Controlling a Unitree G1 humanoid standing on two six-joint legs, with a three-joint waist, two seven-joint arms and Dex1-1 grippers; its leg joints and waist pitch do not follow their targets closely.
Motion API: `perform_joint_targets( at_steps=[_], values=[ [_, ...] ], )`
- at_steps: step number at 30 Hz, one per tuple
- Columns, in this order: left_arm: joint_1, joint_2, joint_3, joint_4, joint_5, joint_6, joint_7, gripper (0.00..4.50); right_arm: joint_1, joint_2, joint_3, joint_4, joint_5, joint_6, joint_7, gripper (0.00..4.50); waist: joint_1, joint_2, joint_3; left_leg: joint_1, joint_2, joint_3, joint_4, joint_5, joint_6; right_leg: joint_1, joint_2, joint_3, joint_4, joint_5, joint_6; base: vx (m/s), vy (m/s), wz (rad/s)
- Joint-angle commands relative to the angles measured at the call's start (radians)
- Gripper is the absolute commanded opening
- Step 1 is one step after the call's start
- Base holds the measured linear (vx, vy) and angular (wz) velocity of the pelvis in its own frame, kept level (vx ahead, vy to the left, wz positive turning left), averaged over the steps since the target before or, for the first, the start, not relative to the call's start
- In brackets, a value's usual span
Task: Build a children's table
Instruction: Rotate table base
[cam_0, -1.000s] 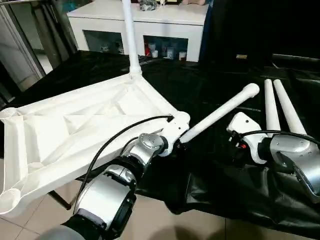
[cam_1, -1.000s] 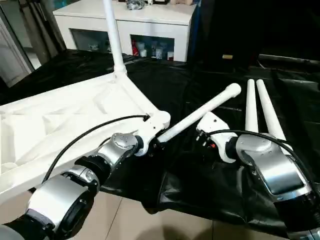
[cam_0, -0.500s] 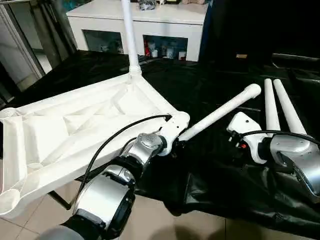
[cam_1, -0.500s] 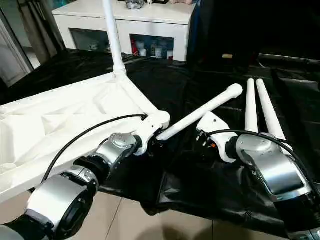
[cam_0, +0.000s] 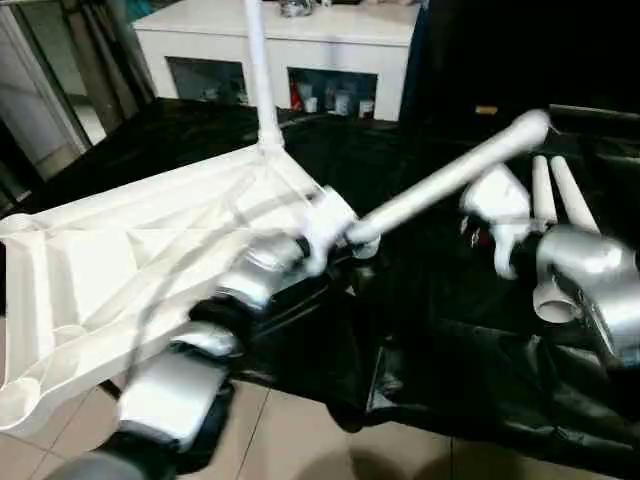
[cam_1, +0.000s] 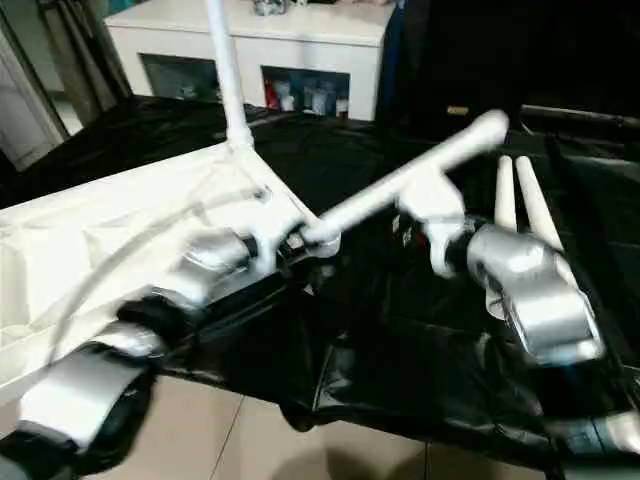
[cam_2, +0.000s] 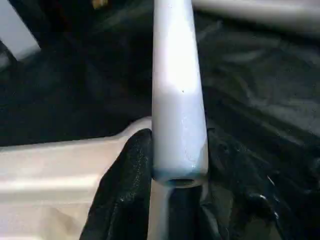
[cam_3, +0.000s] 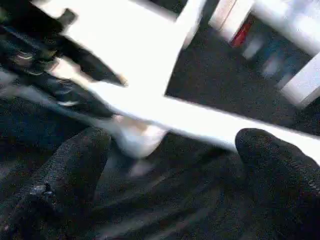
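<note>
While left tool (cam_0: 345, 232) clamps leg (cam_0: 450, 176) | leg slants up rightward | right tool (cam_3: 165, 165) gapes, empty

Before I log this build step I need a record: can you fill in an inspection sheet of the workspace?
Surface: black sheet covering the work table, wrinkled.
Job's things: tabletop lying underside up; one leg standing in its far corner socket; held leg slanting up near the near corner; two spare legs lying side by side.
Clutter: nothing seen.
End effectors: left end effector shut on the held leg's lower end; right end effector open, near that leg.
Cables: black cable along the left forearm.
Surroundings: white cabinet behind.
</note>
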Motion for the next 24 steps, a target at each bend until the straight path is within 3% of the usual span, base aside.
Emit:
perform_joint_targets(
  at_steps=[1, 3, 6, 7, 8, 11, 14, 15, 16, 18, 20, 21, 24],
  values=[
    [0.018, 0.027, 0.015, -0.112, -0.036, 0.050, -0.056, 1.35, -0.030, -0.026, 0.009, 0.050, -0.056, -0.103, -0.008, 4.50, 0.017, -0.035, -0.076, 0.001, 0.023, 0.002, -0.057, -0.104, 0.133, 0.069, -0.069, 0.051, -0.045, -0.332, -0.123, 0.000, 0.000, 0.00],
    [0.059, 0.081, 0.012, -0.230, -0.052, 0.131, -0.115, 1.35, -0.062, -0.059, 0.049, 0.096, -0.116, -0.196, 0.003, 4.50, 0.025, -0.033, -0.074, 0.006, 0.023, 0.004, -0.057, -0.103, 0.131, 0.067, -0.066, 0.055, -0.042, -0.331, -0.127, 0.000, 0.000, 0.00],
    [0.079, 0.112, 0.010, -0.281, -0.056, 0.168, -0.143, 1.35, -0.080, -0.069, 0.063, 0.122, -0.144, -0.244, 0.001, 4.50, 0.034, -0.032, -0.070, 0.005, 0.022, 0.007, -0.060, -0.109, 0.125, 0.065, -0.063, 0.059, -0.041, -0.352, -0.119, 0.000, 0.000, 0.00],
    [0.127, 0.181, 0.012, -0.387, -0.059, 0.241, -0.179, 1.35, -0.131, -0.095, 0.101, 0.208, -0.229, -0.399, -0.023, 4.50, 0.043, -0.026, -0.073, 0.008, 0.024, 0.005, -0.059, -0.112, 0.116, 0.063, -0.065, 0.061, -0.034, -0.349, -0.122, 0.000, 0.000, 0.00],
    [0.136, 0.197, 0.016, -0.411, -0.063, 0.263, -0.185, 1.35, -0.146, -0.103, 0.113, 0.235, -0.255, -0.443, -0.034, 4.50, 0.038, -0.031, -0.073, -0.003, 0.025, 0.004, -0.060, -0.108, 0.099, 0.064, -0.066, 0.063, -0.024, -0.341, -0.123, 0.000, 0.000, 0.00],
    [0.162, 0.258, 0.027, -0.498, -0.077, 0.338, -0.219, 1.35, -0.209, -0.132, 0.157, 0.340, -0.361, -0.579, -0.108, 4.50, 0.041, -0.022, -0.067, 0.009, 0.018, 0.012, -0.057, -0.139, 0.093, 0.050, -0.057, 0.070, -0.030, -0.347, -0.143, 0.000, 0.000, 0.00],
    [0.173, 0.283, 0.026, -0.541, -0.081, 0.375, -0.236, 1.35, -0.233, -0.141, 0.172, 0.382, -0.404, -0.627, -0.140, 4.50, 0.041, -0.020, -0.064, 0.020, 0.017, 0.015, -0.057, -0.185, 0.084, 0.045, -0.054, 0.070, -0.037, -0.390, -0.144, 0.000, 0.000, 0.00],
    [0.167, 0.334, 0.036, -0.580, -0.092, 0.418, -0.269, 1.35, -0.272, -0.150, 0.202, 0.460, -0.438, -0.687, -0.129, 4.50, 0.045, -0.011, -0.062, 0.022, 0.017, 0.014, -0.058, -0.199, 0.086, 0.046, -0.053, 0.071, -0.038, -0.391, -0.145, 0.000, 0.000, 0.00],
    [0.163, 0.348, 0.040, -0.586, -0.097, 0.428, -0.280, 1.35, -0.282, -0.152, 0.215, 0.482, -0.450, -0.701, -0.123, 4.50, 0.039, -0.015, -0.063, 0.015, 0.018, 0.012, -0.060, -0.208, 0.082, 0.050, -0.051, 0.070, -0.032, -0.380, -0.155, 0.000, 0.000, 0.00],
    [0.157, 0.373, 0.047, -0.609, -0.109, 0.455, -0.298, 1.35, -0.309, -0.152, 0.242, 0.542, -0.481, -0.741, -0.124, 4.50, 0.037, -0.012, -0.062, 0.013, 0.018, 0.010, -0.060, -0.223, 0.077, 0.049, -0.053, 0.071, -0.029, -0.378, -0.160, 0.000, 0.000, 0.00],
    [0.164, 0.414, 0.046, -0.673, -0.132, 0.510, -0.337, 1.35, -0.372, -0.139, 0.291, 0.671, -0.562, -0.808, -0.183, 4.50, 0.035, -0.002, -0.061, 0.014, 0.017, 0.009, -0.059, -0.243, 0.064, 0.050, -0.055, 0.071, -0.027, -0.386, -0.166, 0.000, 0.000, 0.00],
    [0.166, 0.420, 0.046, -0.684, -0.135, 0.520, -0.343, 1.35, -0.383, -0.134, 0.296, 0.692, -0.575, -0.816, -0.198, 4.50, 0.031, -0.008, -0.060, 0.012, 0.013, 0.011, -0.058, -0.247, 0.062, 0.052, -0.051, 0.071, -0.029, -0.386, -0.170, 0.000, 0.000, 0.00],
    [0.177, 0.469, 0.030, -0.759, -0.153, 0.572, -0.399, 1.35, -0.450, -0.105, 0.320, 0.815, -0.640, -0.864, -0.307, 4.50, 0.032, -0.006, -0.058, 0.011, 0.011, 0.012, -0.055, -0.248, 0.062, 0.052, -0.053, 0.072, -0.029, -0.404, -0.169, 0.000, 0.000, 0.00]
  ],
)
